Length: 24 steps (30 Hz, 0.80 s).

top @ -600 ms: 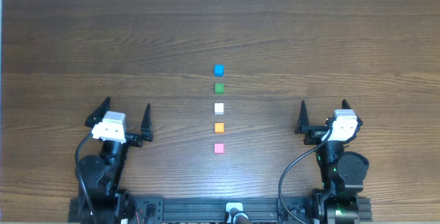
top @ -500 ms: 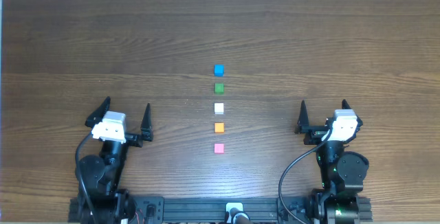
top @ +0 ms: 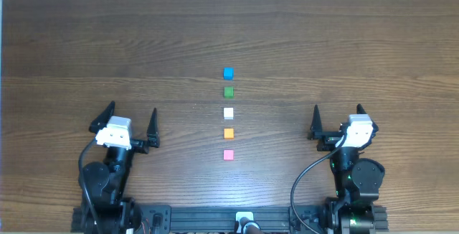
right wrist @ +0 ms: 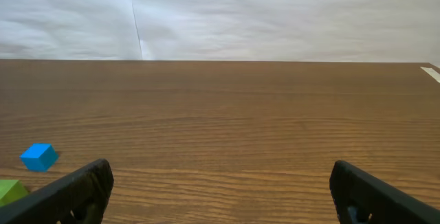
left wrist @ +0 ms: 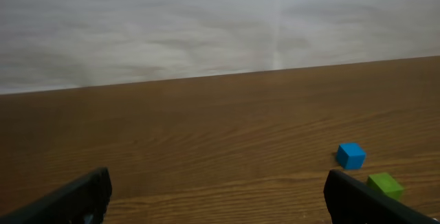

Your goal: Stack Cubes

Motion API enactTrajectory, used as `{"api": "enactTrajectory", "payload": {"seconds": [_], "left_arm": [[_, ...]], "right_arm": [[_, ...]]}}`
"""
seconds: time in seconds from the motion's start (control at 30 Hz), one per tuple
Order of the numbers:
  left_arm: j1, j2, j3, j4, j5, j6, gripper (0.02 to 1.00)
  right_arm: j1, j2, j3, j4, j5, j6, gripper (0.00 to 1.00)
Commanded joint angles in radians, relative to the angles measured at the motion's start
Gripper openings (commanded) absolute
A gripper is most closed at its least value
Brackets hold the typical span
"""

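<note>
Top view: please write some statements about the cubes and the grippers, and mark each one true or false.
1. The blue cube lies nearest the view's bottom edge. False: the pink cube does; blue lies farthest from it.
2. The white cube lies between the green cube and the orange cube. True.
3. The left gripper holds a cube. False: it is open and empty.
4. No cube is stacked on another. True.

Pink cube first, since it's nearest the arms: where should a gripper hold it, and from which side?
Probably its left and right faces, from above: the pink cube lies flat, sides free, with the orange cube just beyond it.
</note>
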Motion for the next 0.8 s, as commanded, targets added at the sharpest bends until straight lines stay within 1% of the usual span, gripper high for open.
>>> {"api": "enactTrajectory", "payload": {"seconds": [0.03,0.8], "left_arm": [[0.005,-0.003,-0.004,-0.003,0.009,0.014,1.0],[0.005,-0.003,-0.004,-0.004,-0.01,0.014,1.0]], "right_arm": [[-0.006,-0.01,-0.007,0.0,-0.005,-0.003,0.993],[-0.006,-0.01,-0.007,0.0,-0.005,-0.003,0.991]]}}
